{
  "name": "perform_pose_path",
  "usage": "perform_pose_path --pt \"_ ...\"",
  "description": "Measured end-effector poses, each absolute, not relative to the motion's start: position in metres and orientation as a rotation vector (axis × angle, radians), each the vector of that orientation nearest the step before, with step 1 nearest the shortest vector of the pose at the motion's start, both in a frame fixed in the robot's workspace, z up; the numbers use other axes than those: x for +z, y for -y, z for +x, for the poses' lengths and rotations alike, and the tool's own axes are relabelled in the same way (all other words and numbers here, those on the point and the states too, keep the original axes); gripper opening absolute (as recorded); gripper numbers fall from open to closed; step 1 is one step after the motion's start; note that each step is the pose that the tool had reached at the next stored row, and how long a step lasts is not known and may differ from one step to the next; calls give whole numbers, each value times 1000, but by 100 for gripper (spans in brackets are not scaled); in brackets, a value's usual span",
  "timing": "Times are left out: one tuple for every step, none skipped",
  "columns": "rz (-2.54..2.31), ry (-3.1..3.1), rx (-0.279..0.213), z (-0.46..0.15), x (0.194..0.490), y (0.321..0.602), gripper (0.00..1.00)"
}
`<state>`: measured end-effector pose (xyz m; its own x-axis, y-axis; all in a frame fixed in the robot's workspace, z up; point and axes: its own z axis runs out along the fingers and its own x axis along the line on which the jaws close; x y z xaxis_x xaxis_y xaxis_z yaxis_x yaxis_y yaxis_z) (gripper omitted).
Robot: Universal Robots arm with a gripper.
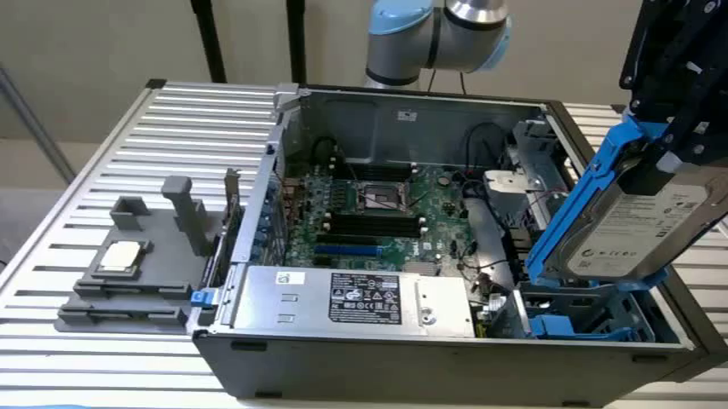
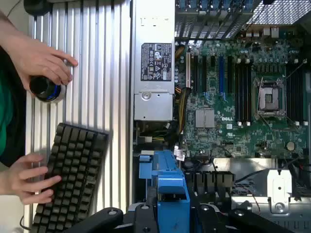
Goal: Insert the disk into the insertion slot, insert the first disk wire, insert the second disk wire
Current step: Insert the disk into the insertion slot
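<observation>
Presently held: the disk (grey metal, white label), gripped by its blue carrier.
Gripper: the gripper is seen above the computer case, its fingers closed on the upper end of the carrier.
Disk position: raised over the corner of the case beside the power-supply box, and not yet seated.
Long axis: set steeply, the lower end pointed down into the case and the upper end leaned outward past the case wall.
Insertion slot: the insertion slot lies just beneath the disk's lower end, in that same corner of the case; contact cannot be made out.
Key relation: the slot is found below the fingers, roughly along the disk's long axis, so the tilt against the bay's rails is judged to be what matters.
Wires: no cable is seen joined to the disk; which cables inside the case are the disk wires cannot be told.
Outside the case: a person's hand and a keyboard are seen, well apart from the slot.
Progress: the first step is judged under way, none finished.
</observation>
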<state>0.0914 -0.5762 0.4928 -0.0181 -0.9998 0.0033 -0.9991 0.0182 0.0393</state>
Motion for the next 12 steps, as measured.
perform_pose_path --pt "2180 2220 -40 91 493 576 33" --pt "2180 2220 -40 91 493 576 33" --pt "2180 2220 -40 91 493 576 33" --pt "2180 2220 -40 91 493 576 33" --pt "2180 2220 -40 91 493 576 33" --pt "2180 2220 -40 91 493 576 33" --pt "2180 2220 -40 91 493 576 33" --pt "2180 2220 -40 91 493 576 33" --pt "2180 2220 -40 91 493 576 33" --pt "2180 2220 -40 91 493 576 33" --pt "2180 2220 -40 91 493 576 33" --pt "2180 2220 -40 91 493 576 33"
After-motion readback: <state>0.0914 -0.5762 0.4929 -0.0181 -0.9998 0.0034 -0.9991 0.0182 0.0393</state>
